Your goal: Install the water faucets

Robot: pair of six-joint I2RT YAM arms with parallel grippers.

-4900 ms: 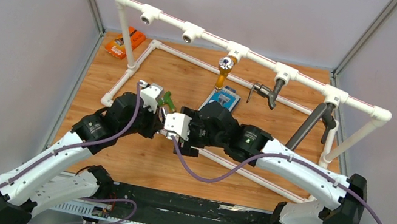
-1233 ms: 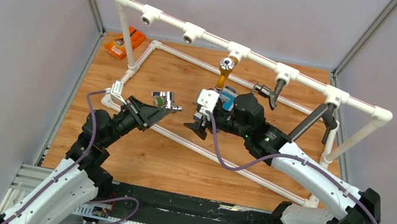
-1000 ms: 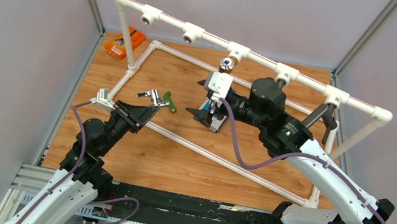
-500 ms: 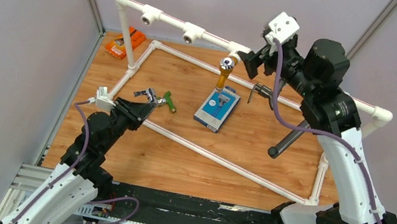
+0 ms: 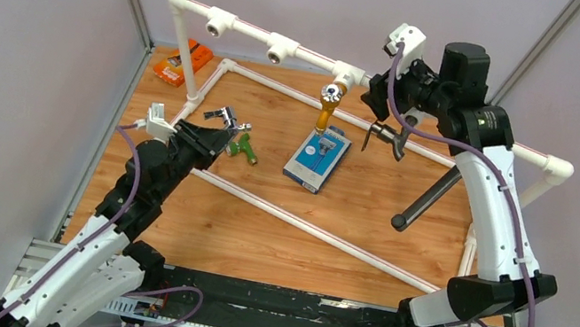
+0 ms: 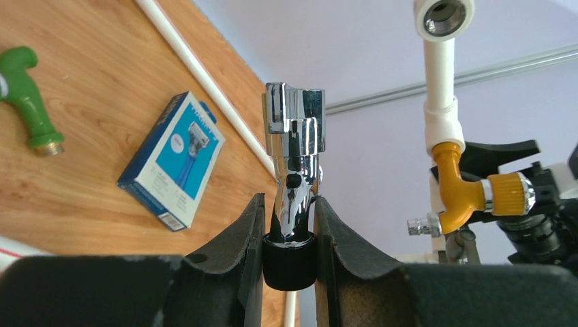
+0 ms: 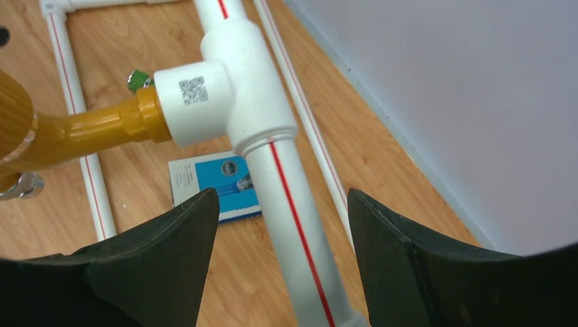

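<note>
**Chrome tap in the left jaws, open sockets above and beyond**

The left gripper (image 6: 288, 201) pinches the shiny chrome metal faucet (image 6: 294, 136) by its black-collared end. The faucet's long axis runs on from the fingers, blocky head outermost. The two empty tee sockets (image 5: 215, 22) on the top rail of the white pipe frame (image 5: 247, 28) lie above and beyond it.

The right gripper (image 7: 281, 197) hangs at that rail beside the yellow faucet (image 7: 75, 129), its jaws spread either side of the pipe without touching it.

The green plastic faucet (image 5: 246, 149) lies on its side on the wooden table (image 5: 257, 230), near the flat blue-and-white box (image 5: 316, 157). Grey walls close in on both sides.
</note>
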